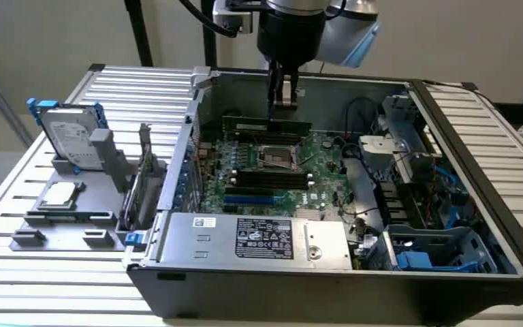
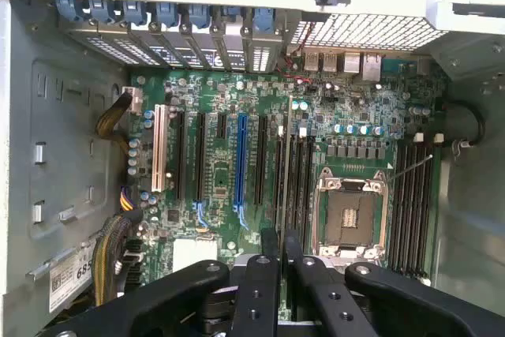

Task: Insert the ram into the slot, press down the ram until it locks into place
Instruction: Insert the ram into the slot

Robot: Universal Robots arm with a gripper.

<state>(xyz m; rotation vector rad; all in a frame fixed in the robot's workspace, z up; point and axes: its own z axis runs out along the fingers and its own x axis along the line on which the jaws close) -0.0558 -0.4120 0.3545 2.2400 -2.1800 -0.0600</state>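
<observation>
We see a slatted counter (image 1: 25, 272) carrying an open computer case (image 1: 334, 289), its green motherboard (image 1: 329, 153) (image 2: 213, 92) facing up. Over the board the arm's claw (image 1: 286, 103) (image 2: 281, 236) points straight down, clamped on the ram (image 1: 261, 125). The ram is a thin green stick with black chips, hanging level on its long edge just under the tips, beyond the CPU socket (image 1: 278, 155) (image 2: 349, 215) in the exterior view. Black slots (image 1: 271, 178) (image 2: 296, 187) lie in parallel rows on both sides of that socket; we cannot tell which one the ram is over.

hard drive (image 1: 65, 136) (upright), power supply (image 1: 252, 238), cpu socket (image 2: 349, 215)
</observation>
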